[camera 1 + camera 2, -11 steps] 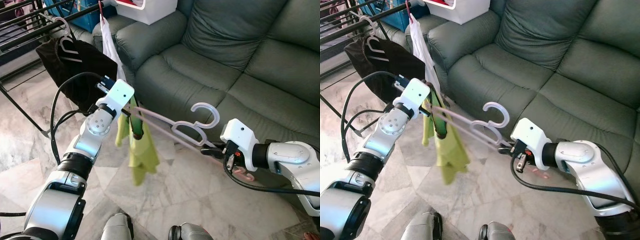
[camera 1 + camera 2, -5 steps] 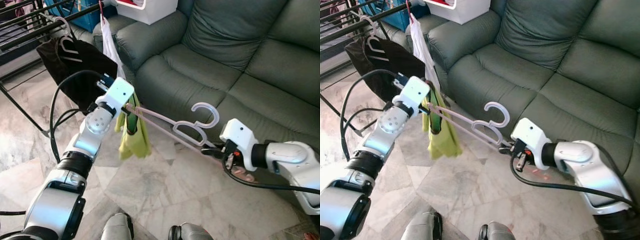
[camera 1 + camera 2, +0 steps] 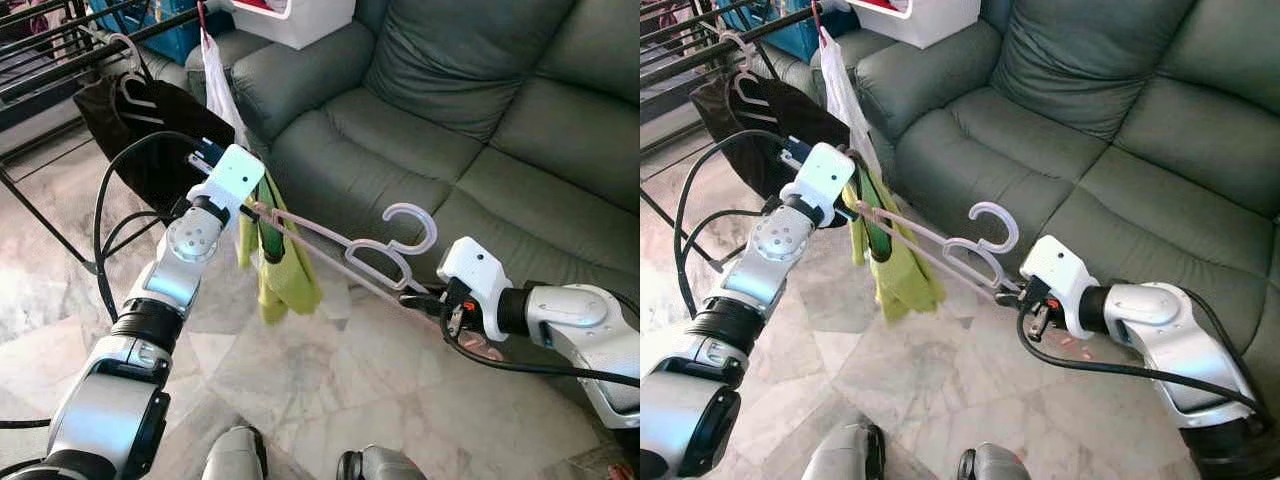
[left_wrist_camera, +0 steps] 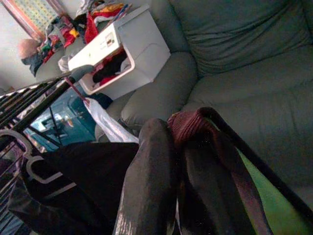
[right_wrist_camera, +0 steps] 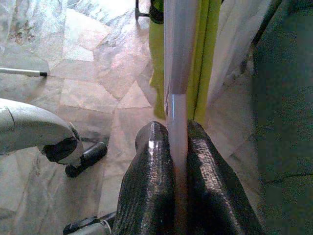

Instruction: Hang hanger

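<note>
Both arms are silver metal, built of rounded segments with black bands at the joints. The left arm [image 3: 150, 320] has a round silver wrist joint with small screws and a white boxy housing, and a black cable loops beside it. The right arm [image 3: 575, 320] carries a like white housing, a black cable and a small orange mark. Each claw has glossy black fingers [image 5: 151, 196].

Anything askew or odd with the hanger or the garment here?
Yes. The pale hanger lies nearly flat between the left claw and right claw, hook up. The green garment is bunched at the left end instead of spread along it.
</note>
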### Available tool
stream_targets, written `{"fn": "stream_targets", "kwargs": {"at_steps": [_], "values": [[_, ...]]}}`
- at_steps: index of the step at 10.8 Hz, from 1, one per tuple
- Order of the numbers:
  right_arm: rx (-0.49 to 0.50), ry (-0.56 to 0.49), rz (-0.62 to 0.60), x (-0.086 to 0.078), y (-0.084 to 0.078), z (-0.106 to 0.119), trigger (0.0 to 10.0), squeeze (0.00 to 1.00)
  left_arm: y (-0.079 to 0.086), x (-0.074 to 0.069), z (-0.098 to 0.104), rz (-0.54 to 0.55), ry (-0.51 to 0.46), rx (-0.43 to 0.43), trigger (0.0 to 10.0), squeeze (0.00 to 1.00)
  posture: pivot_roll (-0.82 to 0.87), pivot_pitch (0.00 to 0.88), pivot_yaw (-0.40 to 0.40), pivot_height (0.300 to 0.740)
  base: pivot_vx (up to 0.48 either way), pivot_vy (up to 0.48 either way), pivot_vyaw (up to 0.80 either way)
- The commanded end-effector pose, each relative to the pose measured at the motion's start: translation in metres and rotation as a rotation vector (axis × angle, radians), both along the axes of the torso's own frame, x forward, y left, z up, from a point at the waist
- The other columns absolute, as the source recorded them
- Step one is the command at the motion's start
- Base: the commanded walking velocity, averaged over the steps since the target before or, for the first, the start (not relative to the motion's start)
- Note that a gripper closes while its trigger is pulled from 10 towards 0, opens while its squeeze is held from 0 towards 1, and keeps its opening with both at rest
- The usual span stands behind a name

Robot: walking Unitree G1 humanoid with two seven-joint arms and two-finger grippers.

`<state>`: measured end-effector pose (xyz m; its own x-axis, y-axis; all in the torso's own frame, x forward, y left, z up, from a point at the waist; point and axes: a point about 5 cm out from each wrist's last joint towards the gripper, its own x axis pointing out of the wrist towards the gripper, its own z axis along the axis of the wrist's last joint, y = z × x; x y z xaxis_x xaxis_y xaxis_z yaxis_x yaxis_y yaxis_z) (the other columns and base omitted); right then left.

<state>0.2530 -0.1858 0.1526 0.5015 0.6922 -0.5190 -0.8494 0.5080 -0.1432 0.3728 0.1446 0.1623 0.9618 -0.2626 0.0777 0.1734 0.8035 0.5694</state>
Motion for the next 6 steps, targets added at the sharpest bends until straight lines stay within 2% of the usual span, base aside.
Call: {"fn": "stream_targets", "kwargs": {"at_steps": [1, 3, 6], "values": [[0.009, -0.024, 0.029, -0.0004, 0.0034, 0.0085, 10.0, 0.0, 0.005, 0.0021, 0.003, 0.024, -0.016, 0.009, 10.0, 0.0, -0.08, 0.099, -0.02, 0.74, 0.0, 0.0, 0.0], [0.018, -0.022, 0.063, -0.0032, 0.0058, 0.014, 10.0, 0.0, 0.0086, 0.0018, -0.0027, 0.056, -0.016, 0.033, 10.0, 0.0, -0.08, 0.099, -0.021, 0.74, 0.0, 0.0, 0.0], [-0.005, -0.031, 0.046, -0.0006, 0.0017, 0.0128, 10.0, 0.0, 0.0105, 0.0023, -0.0027, 0.069, -0.018, 0.034, 10.0, 0.0, -0.08, 0.097, -0.023, 0.74, 0.0, 0.0, 0.0]]}}
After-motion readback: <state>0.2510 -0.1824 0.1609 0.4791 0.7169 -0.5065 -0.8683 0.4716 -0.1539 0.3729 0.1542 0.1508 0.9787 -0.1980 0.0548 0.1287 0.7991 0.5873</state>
